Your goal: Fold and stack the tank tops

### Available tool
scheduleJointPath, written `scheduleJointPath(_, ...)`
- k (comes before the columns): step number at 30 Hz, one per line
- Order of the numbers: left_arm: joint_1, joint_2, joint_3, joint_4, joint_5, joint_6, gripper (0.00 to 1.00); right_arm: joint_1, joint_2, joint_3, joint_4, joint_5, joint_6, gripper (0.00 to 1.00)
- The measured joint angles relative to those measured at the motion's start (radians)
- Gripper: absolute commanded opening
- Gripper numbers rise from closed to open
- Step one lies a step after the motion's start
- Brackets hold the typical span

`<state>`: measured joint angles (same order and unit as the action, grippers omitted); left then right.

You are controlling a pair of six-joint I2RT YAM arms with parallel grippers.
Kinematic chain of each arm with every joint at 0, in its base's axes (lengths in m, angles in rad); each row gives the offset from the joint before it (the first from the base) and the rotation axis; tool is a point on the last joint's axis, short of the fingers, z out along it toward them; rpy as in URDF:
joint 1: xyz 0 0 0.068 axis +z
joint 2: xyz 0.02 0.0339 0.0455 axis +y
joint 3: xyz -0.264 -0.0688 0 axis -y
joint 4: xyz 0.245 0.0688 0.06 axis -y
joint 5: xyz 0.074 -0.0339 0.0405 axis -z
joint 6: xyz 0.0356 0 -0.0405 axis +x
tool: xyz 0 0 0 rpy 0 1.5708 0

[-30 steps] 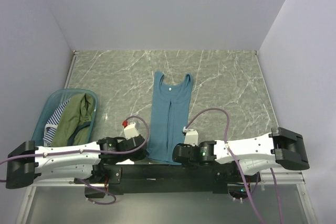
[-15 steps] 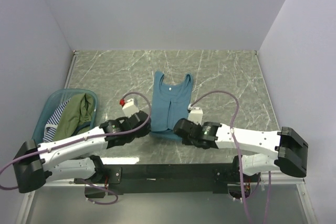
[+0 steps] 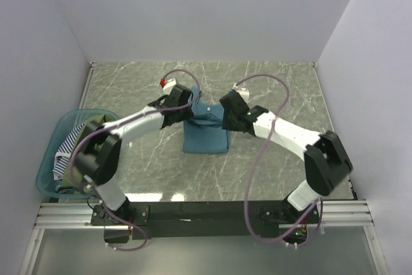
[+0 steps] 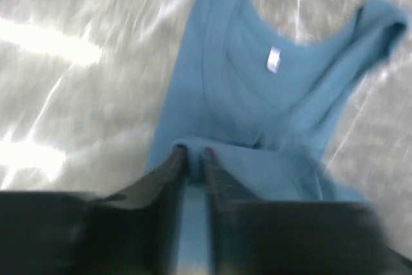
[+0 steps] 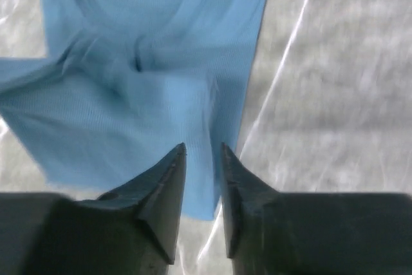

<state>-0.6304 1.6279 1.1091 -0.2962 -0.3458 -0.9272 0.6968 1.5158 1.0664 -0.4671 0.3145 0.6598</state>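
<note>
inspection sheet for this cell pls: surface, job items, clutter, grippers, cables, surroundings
Surface: grey marbled tabletop.
Job's things: teal-blue tank top folded over itself mid-table; olive-green top and striped top heaped in the tub.
Clutter: teal tub at the left edge; else nothing seen.
Grippers: left gripper at the fold, jaws narrowly apart, grip unclear; right gripper over the cloth, jaws slightly open.
Cables: purple cables arch over both wrists.
Surroundings: plain white walls; black base rail.

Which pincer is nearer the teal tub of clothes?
Left. The left pincer sits on the blue top's side facing the tub; the right pincer on the opposite side.
</note>
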Motion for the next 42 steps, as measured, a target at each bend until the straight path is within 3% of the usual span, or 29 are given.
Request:
scheduleJointPath(2,0.046,0.096,0.064,0.035,0.052,0.051,0.54,-0.044,0.070,0.039,0.024,-0.030,-0.040,0.52)
scheduleJointPath(3,0.063,0.134,0.086,0.049,0.074,0.071,0.65,-0.059,0.098,0.056,0.024,-0.037,-0.051,0.55)
scheduleJointPath(6,0.105,0.193,0.105,0.085,0.134,0.118,0.71,-0.094,0.156,0.083,0.025,-0.048,-0.075,0.57)
scheduleJointPath(11,0.119,0.104,0.033,0.098,0.159,0.119,0.64,-0.090,0.101,0.027,0.037,-0.053,-0.065,0.57)
scheduleJointPath(16,0.112,-0.085,-0.117,0.110,0.160,0.057,0.56,-0.044,-0.044,-0.140,0.075,-0.063,-0.027,0.56)
scheduleJointPath(19,0.108,-0.159,-0.225,0.135,0.174,0.018,0.54,-0.025,-0.043,-0.159,0.088,-0.073,-0.021,0.54)
scheduleJointPath(23,0.077,-0.191,-0.357,0.154,0.181,-0.033,0.55,-0.018,-0.024,-0.160,0.122,-0.089,-0.012,0.52)
scheduleJointPath(27,0.041,-0.198,-0.468,0.177,0.195,-0.067,0.62,0.019,-0.016,-0.190,0.151,-0.092,0.018,0.51)
scheduleJointPath(33,0.024,-0.214,-0.521,0.294,0.219,-0.100,0.61,0.051,0.018,-0.274,0.190,-0.109,0.061,0.49)
scheduleJointPath(36,0.010,-0.208,-0.532,0.330,0.219,-0.115,0.58,0.054,0.042,-0.278,0.224,-0.115,0.076,0.39)
scheduleJointPath(38,0.000,-0.206,-0.541,0.346,0.219,-0.119,0.55,0.054,0.045,-0.287,0.248,-0.120,0.086,0.25)
scheduleJointPath(42,-0.011,-0.182,-0.542,0.374,0.219,-0.139,0.40,0.056,0.045,-0.303,0.288,-0.125,0.105,0.09)
